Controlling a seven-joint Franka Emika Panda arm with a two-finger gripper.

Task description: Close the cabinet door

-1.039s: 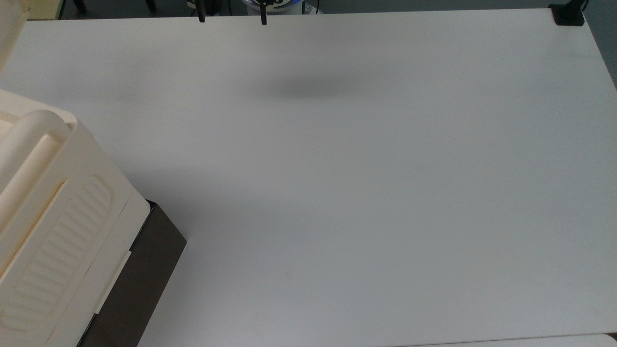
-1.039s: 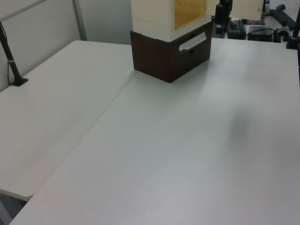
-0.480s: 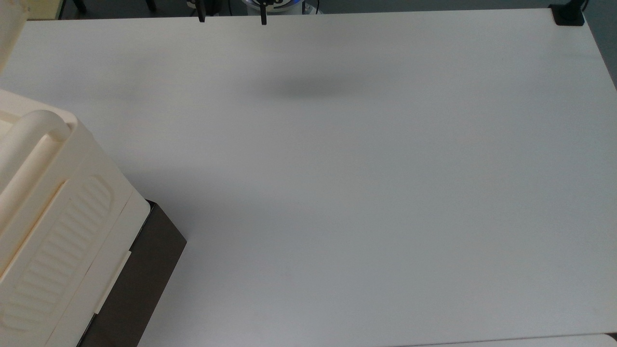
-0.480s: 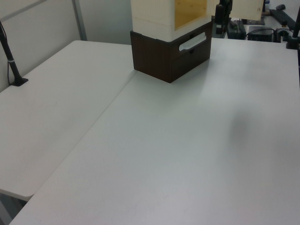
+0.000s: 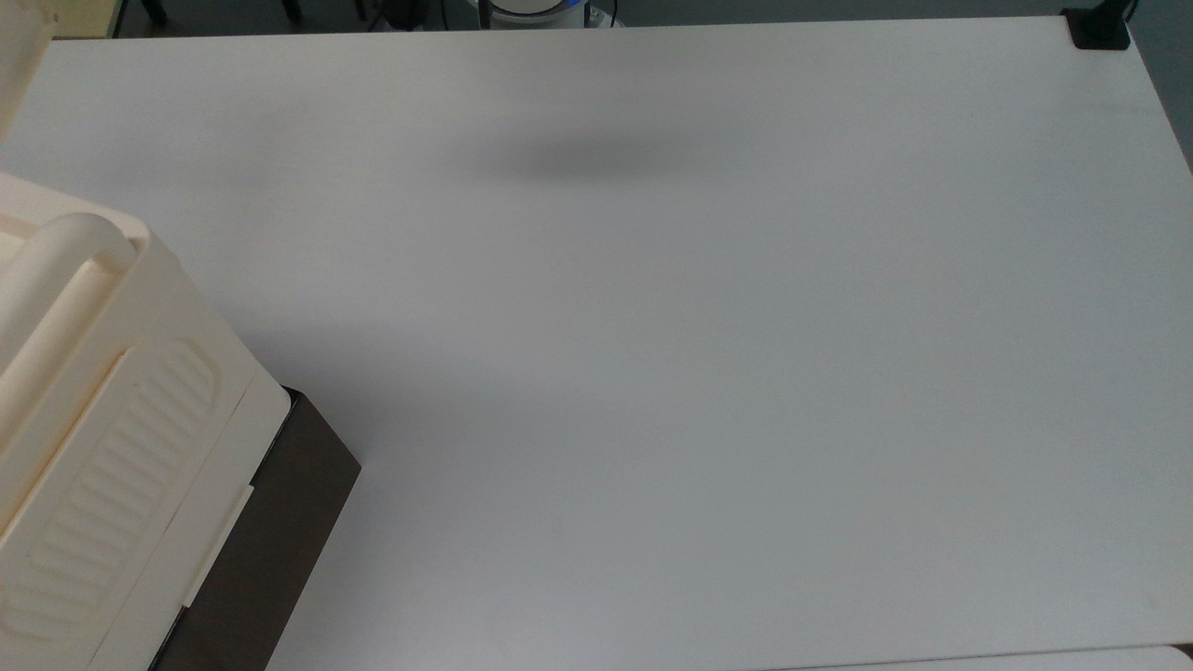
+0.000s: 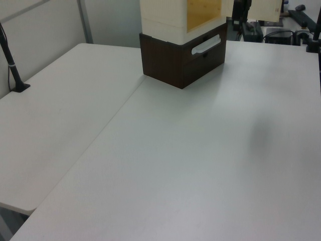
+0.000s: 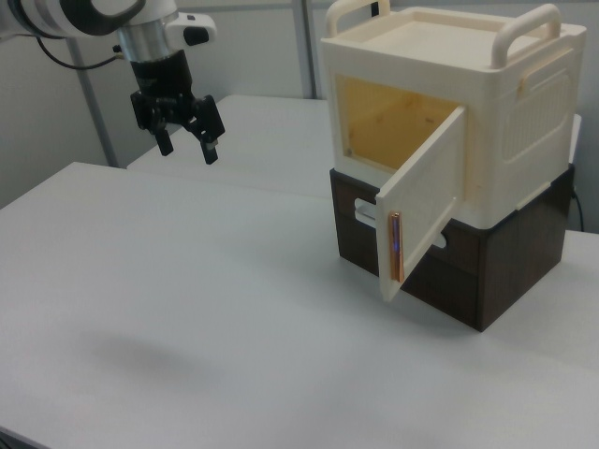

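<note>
The cabinet (image 7: 449, 103) is a cream box with bar handles, standing on a dark brown base (image 7: 468, 271) at the right view's right. Its cabinet door (image 7: 426, 196) hangs open, swung outward, with a copper strip (image 7: 396, 245) on its free edge and the yellowish inside exposed. My gripper (image 7: 189, 150) hangs in the air well off to the right view's left of the cabinet, open and holding nothing. In the top view the cabinet (image 5: 112, 410) fills the lower left, and a cream sliver of the cabinet door (image 5: 19, 56) shows at the upper left corner.
The white table (image 5: 699, 373) spreads wide and bare in front of the cabinet. A black clamp (image 5: 1100, 28) sits at its far right corner in the top view. A black post (image 6: 12, 65) stands on the adjoining table at the left view's left.
The two dark fingertips at the top view's upper edge have moved almost out of that frame. The soft shadow on the table has shifted slightly. The cabinet and its door have not moved.
</note>
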